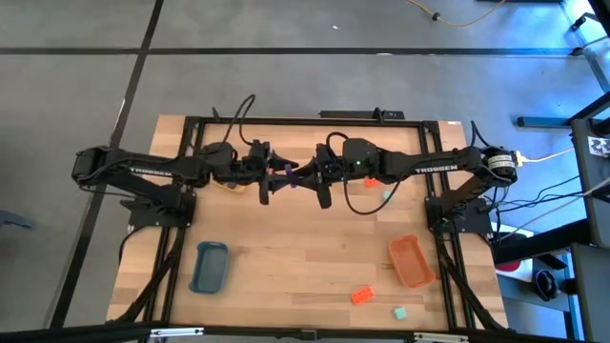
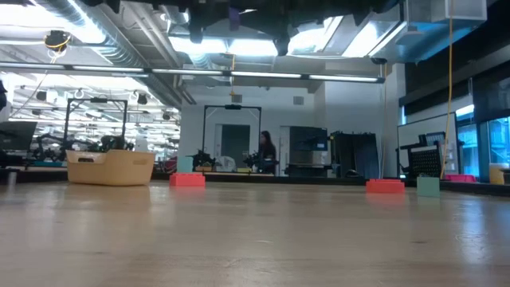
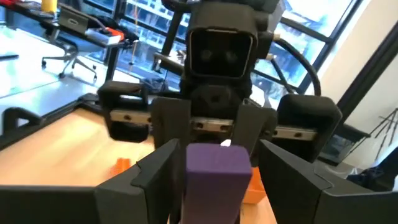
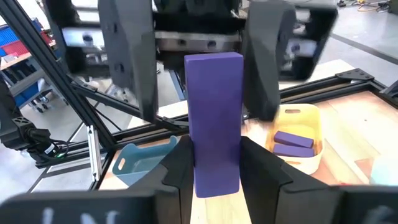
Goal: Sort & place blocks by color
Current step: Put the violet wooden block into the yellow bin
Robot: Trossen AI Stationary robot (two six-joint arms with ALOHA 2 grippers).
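Observation:
A long purple block (image 1: 287, 173) hangs in the air over the middle of the table's far half, between my two grippers, which face each other. My right gripper (image 4: 214, 158) is shut on it. My left gripper (image 1: 270, 181) is open, one finger (image 4: 127, 62) on either side of the block without plainly touching it. Two more purple blocks (image 4: 293, 140) lie in the yellow tray (image 4: 311, 158). Two orange-red blocks (image 1: 361, 295) and two mint blocks (image 1: 401, 312) (image 1: 386, 195) rest on the table. My right gripper pinches the purple block between its two fingers (image 4: 180, 174) partway up the block. The fingers come level from the table's right side and lie across the block. The block is lifted clear, standing upright between my grippers.
The blue tray (image 1: 210, 267) sits near the left front, the orange tray (image 1: 412, 260) near the right front. The yellow tray lies under the left arm. The black frame rail (image 1: 286, 121) runs along the far edge. Bare wood (image 1: 295, 267) shows between the blue and orange trays.

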